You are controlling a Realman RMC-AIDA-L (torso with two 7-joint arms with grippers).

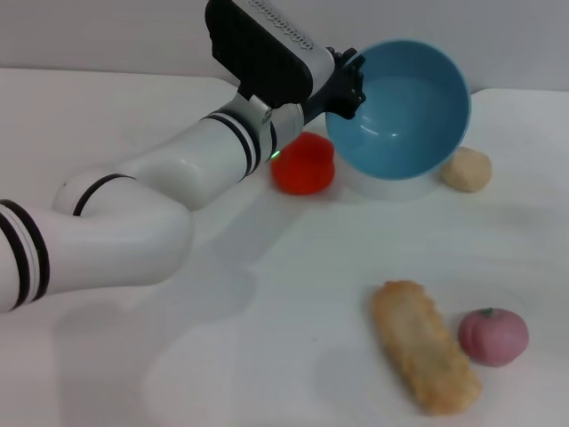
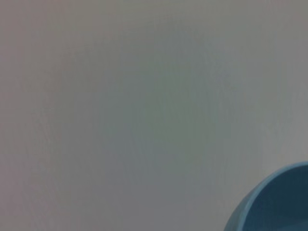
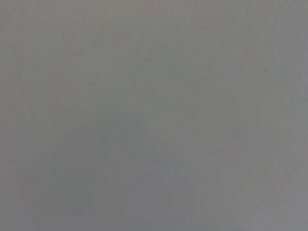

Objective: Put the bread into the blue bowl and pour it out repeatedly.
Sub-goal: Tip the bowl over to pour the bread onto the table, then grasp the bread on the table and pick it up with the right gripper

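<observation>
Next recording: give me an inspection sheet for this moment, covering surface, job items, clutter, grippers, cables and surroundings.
Surface: white table, bare between the items.
Job's things: blue bowl lifted and tipped, its opening facing the camera, nothing in it; bread lying flat on the table near the front, outside the bowl.
Clutter: red round item behind the arm's wrist; beige lump beside the bowl; pink round item next to the bread.
Grippers: left gripper clamped on the bowl's rim; right gripper not in view.
Cables: nothing seen.
Surroundings: plain pale wall behind the table.
</observation>
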